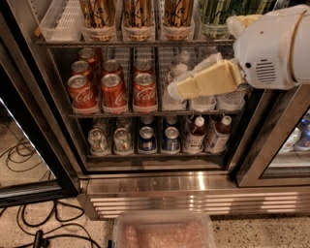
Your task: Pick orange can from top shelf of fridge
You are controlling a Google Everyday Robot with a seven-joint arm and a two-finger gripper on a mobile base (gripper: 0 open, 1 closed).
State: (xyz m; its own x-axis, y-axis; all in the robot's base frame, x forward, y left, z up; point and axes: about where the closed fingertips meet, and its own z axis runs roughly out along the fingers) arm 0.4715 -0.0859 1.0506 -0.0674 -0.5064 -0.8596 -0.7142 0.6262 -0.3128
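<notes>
Three orange cans (pixel 138 12) stand side by side in clear lane trays on the top shelf (pixel 135 43) of the fridge (pixel 193 186); only their lower halves show at the top edge of the view. My gripper (pixel 173 90) is cream-coloured and points left from the white arm at the right. It hangs in front of the middle rack, level with the water bottles (pixel 203 99). It is below and to the right of the orange cans and apart from them. It holds nothing that I can see.
Tall green cans (pixel 218 9) stand right of the orange cans, and an empty clear tray (pixel 60 19) to their left. Red Coca-Cola cans (pixel 114 89) fill the middle rack's left. Small cans and bottles (pixel 145 138) fill the lowest rack. A plastic bin (pixel 162 230) and cables (pixel 29 227) lie on the floor.
</notes>
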